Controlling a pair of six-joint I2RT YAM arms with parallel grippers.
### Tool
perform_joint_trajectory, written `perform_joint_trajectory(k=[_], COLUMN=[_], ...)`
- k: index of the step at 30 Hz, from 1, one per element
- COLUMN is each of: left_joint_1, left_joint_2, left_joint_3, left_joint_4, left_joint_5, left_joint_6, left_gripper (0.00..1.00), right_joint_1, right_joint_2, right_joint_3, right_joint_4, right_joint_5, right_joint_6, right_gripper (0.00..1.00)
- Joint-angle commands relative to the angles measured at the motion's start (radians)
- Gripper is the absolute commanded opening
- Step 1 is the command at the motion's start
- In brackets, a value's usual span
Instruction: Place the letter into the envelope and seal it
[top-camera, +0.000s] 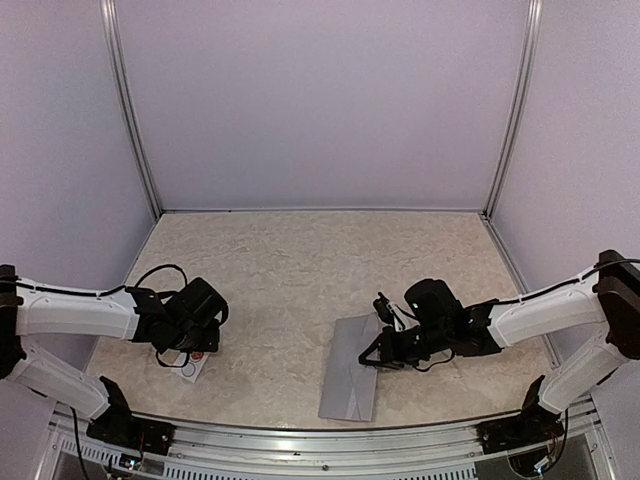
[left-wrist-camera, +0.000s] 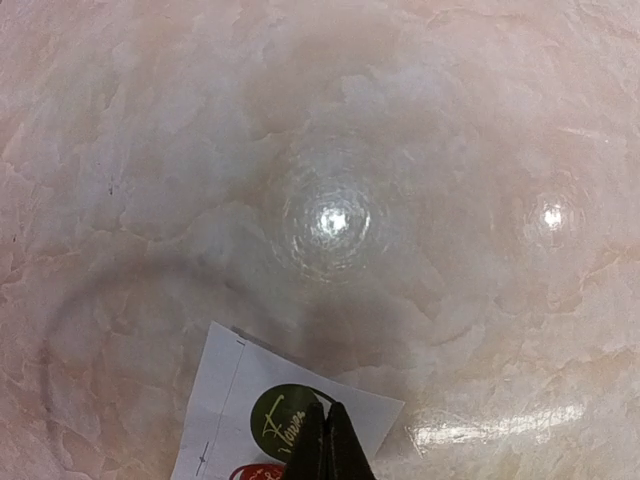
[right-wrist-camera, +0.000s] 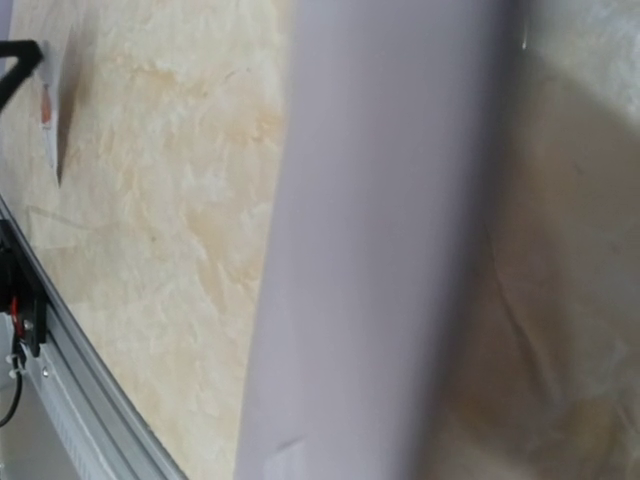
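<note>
Marbled beige stone makes up the tabletop (top-camera: 290, 270), which carries everything. On its near right part lies the grey envelope (top-camera: 348, 385), flat in the overhead view and slanted slightly, well apart from the left arm. The right wrist camera sees it only as a broad pale grey band (right-wrist-camera: 380, 240) crossing the picture very close to the lens. The right gripper (top-camera: 378, 352) sits low at the envelope's right edge, over the paper; its fingers are closed, and I cannot tell whether any paper is caught between them. Near the left front edge lies a small white sticker card (left-wrist-camera: 290, 400). The left gripper (left-wrist-camera: 327, 420) points down onto it, its fingers (left-wrist-camera: 315, 450) pressed fully together with no gap, tips resting over a round green sticker (left-wrist-camera: 275, 420). A red sticker (left-wrist-camera: 250, 472) shows just beside it.
</note>
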Motion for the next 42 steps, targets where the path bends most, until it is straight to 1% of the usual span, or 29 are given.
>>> perform_joint_trajectory(k=[1, 5, 8, 9, 10, 13, 17, 18, 21, 23, 24, 25, 28, 30, 33, 36, 39, 42], left_joint_1=[0.010, 0.010, 0.009, 0.009, 0.008, 0.009, 0.009, 0.009, 0.010, 0.023, 0.037, 0.058, 0.135, 0.183, 0.241, 0.258, 0.265, 0.266], left_joint_2=[-0.046, -0.063, -0.099, -0.115, -0.128, -0.179, -0.217, -0.223, -0.226, -0.225, -0.225, -0.228, -0.247, -0.267, -0.307, -0.342, -0.355, -0.325], left_joint_3=[-0.004, -0.005, -0.008, -0.008, -0.007, 0.003, 0.015, 0.016, 0.018, 0.017, 0.008, -0.004, -0.057, -0.093, -0.150, -0.199, -0.247, -0.286], left_joint_4=[-0.024, -0.007, 0.037, 0.050, 0.062, 0.076, 0.079, 0.078, 0.044, 0.011, 0.005, 0.008, 0.029, 0.050, 0.077, 0.099, 0.138, 0.189], left_joint_5=[-0.003, 0.033, 0.123, 0.153, 0.182, 0.243, 0.296, 0.304, 0.271, 0.231, 0.227, 0.240, 0.284, 0.311, 0.354, 0.378, 0.401, 0.409], left_joint_6=[-0.012, -0.001, 0.026, 0.032, 0.036, 0.032, 0.036, 0.036, 0.021, -0.009, -0.023, -0.031, -0.047, -0.051, -0.071, -0.102, -0.122, -0.121], left_gripper=[0.00, 0.00, 0.00, 0.00, 0.00, 0.00, 0.00, 0.00, 0.00, 0.07, 0.09, 0.13, 0.21, 0.25, 0.25, 0.23, 0.18, 0.14], right_joint_1=[-0.001, -0.002, -0.001, -0.002, -0.002, -0.003, -0.007, -0.009, -0.008, -0.006, -0.005, -0.006, -0.001, 0.016, 0.051, 0.080, 0.106, 0.124], right_joint_2=[-0.015, -0.016, -0.022, -0.025, -0.029, -0.061, -0.132, -0.152, -0.208, -0.237, -0.250, -0.258, -0.247, -0.199, -0.076, 0.049, 0.167, 0.255], right_joint_3=[-0.016, -0.015, -0.007, -0.005, -0.003, 0.008, 0.040, 0.051, 0.105, 0.153, 0.176, 0.191, 0.224, 0.248, 0.305, 0.388, 0.477, 0.558], right_joint_4=[0.003, -0.003, -0.034, -0.046, -0.059, -0.109, -0.257, -0.303, -0.471, -0.576, -0.602, -0.607, -0.531, -0.456, -0.353, -0.288, -0.241, -0.231], right_joint_5=[0.012, 0.016, 0.031, 0.037, 0.044, 0.077, 0.195, 0.229, 0.346, 0.427, 0.438, 0.430, 0.337, 0.273, 0.209, 0.162, 0.119, 0.093], right_joint_6=[-0.004, -0.005, -0.013, -0.019, -0.023, -0.034, -0.054, -0.059, -0.073, -0.086, -0.099, -0.112, -0.137, -0.134, -0.127, -0.124, -0.132, -0.138], right_gripper=[0.00, 0.00, 0.00, 0.04, 0.11, 0.27, 0.57, 0.62, 0.71, 0.75, 0.76, 0.76, 0.63, 0.53, 0.42, 0.34, 0.32, 0.31])
